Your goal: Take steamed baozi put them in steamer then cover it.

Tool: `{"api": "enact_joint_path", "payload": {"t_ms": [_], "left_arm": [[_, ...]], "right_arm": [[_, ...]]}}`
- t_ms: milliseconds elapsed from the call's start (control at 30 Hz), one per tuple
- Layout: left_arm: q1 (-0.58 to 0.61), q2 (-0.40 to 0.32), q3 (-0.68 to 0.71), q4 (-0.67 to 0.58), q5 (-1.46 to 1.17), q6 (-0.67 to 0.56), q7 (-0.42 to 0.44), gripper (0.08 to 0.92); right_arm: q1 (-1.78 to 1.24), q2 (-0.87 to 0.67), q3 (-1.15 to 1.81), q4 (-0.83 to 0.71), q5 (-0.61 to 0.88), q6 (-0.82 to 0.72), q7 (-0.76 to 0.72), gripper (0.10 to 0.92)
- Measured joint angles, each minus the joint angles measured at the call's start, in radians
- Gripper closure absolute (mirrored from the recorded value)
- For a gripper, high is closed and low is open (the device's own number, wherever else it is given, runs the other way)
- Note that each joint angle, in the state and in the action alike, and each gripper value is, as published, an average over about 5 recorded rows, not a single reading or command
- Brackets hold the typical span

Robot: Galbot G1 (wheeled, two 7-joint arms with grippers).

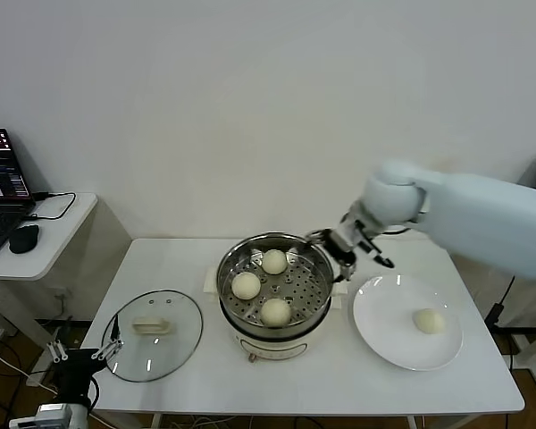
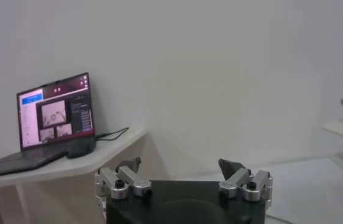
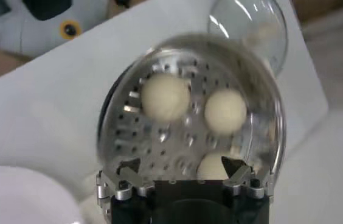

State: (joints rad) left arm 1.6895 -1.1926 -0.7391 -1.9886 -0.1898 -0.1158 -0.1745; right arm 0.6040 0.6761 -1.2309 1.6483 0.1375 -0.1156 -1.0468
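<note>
Three cream-white baozi lie on the perforated tray of the steel steamer (image 1: 314, 264): one at the back (image 1: 274, 261), one on the left (image 1: 246, 285) and one at the front (image 1: 275, 311). A further baozi (image 1: 429, 320) rests on the white plate (image 1: 384, 335) to the right. My right gripper (image 1: 332, 248) hangs open and empty above the steamer's right rim; in the right wrist view, the right gripper (image 3: 180, 165) has the tray and buns (image 3: 165, 96) below it. The glass cover (image 1: 152, 334) lies flat on the table left of the steamer. My left gripper (image 2: 179, 165) is open and held up near the table's front left corner.
A side table (image 1: 58, 237) with a laptop (image 1: 0, 192) and a mouse stands at the far left. The white work table (image 1: 330, 393) ends close in front of the steamer and plate. A wall rises behind it.
</note>
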Motion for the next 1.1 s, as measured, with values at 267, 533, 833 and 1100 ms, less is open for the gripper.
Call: {"api": "enact_joint_path", "payload": {"t_ms": [267, 533, 833, 1100], "left_arm": [[-0.016, 0.016, 0.020, 0.013, 0.001, -0.001, 0.001, 0.177], [-0.017, 0.019, 0.026, 0.024, 0.002, -0.001, 0.001, 0.177], [-0.002, 0.017, 0.015, 0.024, 0.006, 0.005, 0.002, 0.177], [0.009, 0.009, 0.004, 0.017, 0.015, 0.004, 0.002, 0.177]], "right_arm": [[-0.106, -0.188, 0.073, -0.027, -0.049, -0.094, -0.015, 0.203], [-0.347, -0.292, 0.261, -0.100, -0.145, -0.115, -0.020, 0.203], [-0.649, -0.306, 0.517, -0.202, -0.250, -0.110, -0.010, 0.203], [-0.800, -0.267, 0.639, -0.279, -0.303, -0.100, -0.001, 0.203]]}}
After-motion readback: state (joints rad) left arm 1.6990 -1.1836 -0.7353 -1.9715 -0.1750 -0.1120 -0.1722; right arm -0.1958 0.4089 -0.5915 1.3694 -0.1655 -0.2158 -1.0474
